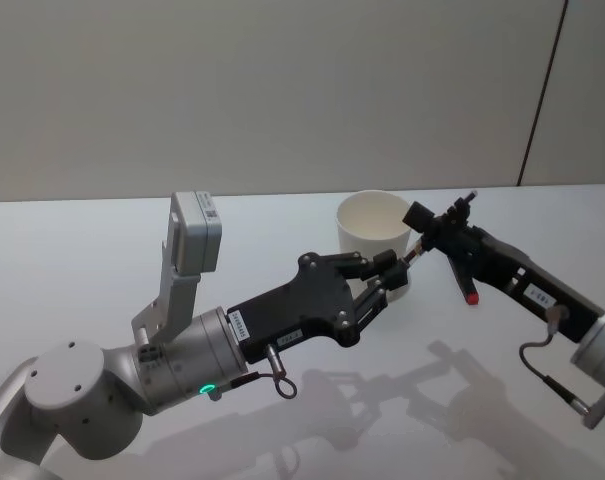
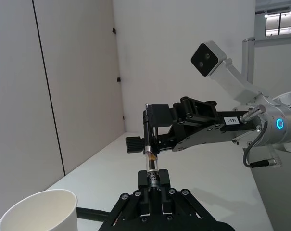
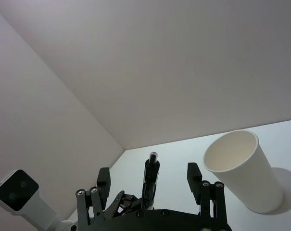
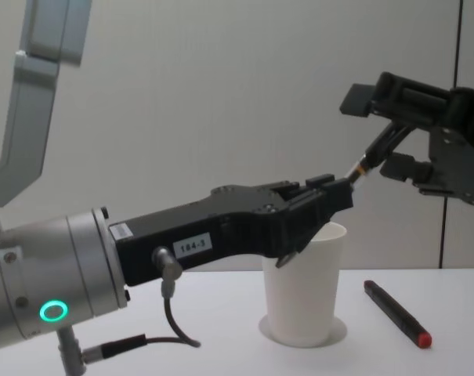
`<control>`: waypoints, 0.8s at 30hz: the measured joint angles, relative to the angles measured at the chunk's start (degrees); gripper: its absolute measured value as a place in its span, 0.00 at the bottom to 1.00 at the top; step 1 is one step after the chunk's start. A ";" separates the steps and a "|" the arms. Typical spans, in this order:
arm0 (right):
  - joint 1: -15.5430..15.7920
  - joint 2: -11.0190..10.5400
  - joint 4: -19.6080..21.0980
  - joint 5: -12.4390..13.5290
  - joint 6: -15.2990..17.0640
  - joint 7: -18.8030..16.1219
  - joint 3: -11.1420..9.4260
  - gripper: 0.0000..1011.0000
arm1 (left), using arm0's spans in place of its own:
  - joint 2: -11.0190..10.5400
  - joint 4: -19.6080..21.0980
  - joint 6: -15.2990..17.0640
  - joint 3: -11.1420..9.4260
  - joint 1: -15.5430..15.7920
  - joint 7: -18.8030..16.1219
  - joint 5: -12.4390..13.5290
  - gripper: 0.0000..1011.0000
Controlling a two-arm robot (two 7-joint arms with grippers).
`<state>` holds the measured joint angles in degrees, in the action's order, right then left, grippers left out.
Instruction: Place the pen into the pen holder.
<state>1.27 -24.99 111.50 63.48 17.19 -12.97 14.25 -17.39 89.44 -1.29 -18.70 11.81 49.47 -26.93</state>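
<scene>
We see the pen [image 2: 152, 166] in the air, not yet in the pen holder [image 4: 303, 282]. It slants up and to the right from just above the cup's right rim. The left gripper [image 1: 394, 272] is clamped on its lower part, and the right gripper [image 4: 376, 135] has its jaws apart on either side of the upper end. We judge the main danger to be a snag. If the left arm swings the pen toward the cup's mouth while those spread fingers flank it, the shaft could catch on one of them and twist or slip in the grip. The slant is our second worry, because a tilted pen brought down near the rim could hit the edge instead of dropping in. The cup is light paper and the bulky left fingers sit close to its wall, so a small nudge could tip it or push it along the table [image 1: 102, 260]. A second pen [image 4: 397, 313] with a red end lies to the right of the cup and could be knocked by a low sweep of the right arm.
</scene>
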 joint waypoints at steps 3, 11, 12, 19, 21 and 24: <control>0.20 -0.44 0.26 0.62 -0.07 0.33 -0.14 0.99 | 0.00 0.00 0.00 0.00 0.00 0.00 0.00 0.14; 0.75 -1.66 0.93 1.83 -0.42 0.94 -0.41 0.99 | 0.00 0.00 0.00 0.00 0.00 0.00 0.00 0.14; 0.79 -1.75 0.98 1.92 -0.44 0.96 -0.42 0.99 | 0.00 0.00 0.00 0.00 0.00 0.00 0.00 0.14; 1.09 -2.55 1.38 2.58 -0.57 0.86 -0.45 0.99 | 0.00 0.00 0.00 0.00 0.00 0.00 0.00 0.14; 1.15 -2.76 1.48 2.69 -0.61 0.73 -0.42 0.99 | 0.00 0.00 0.00 0.00 0.00 0.00 0.00 0.14; 1.21 -3.03 1.57 2.84 -0.67 0.50 -0.35 0.99 | 0.00 0.00 0.00 0.00 0.00 0.00 0.00 0.14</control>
<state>2.48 -28.02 113.07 66.33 16.53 -12.47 13.89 -17.39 89.44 -1.29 -18.70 11.81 49.48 -26.93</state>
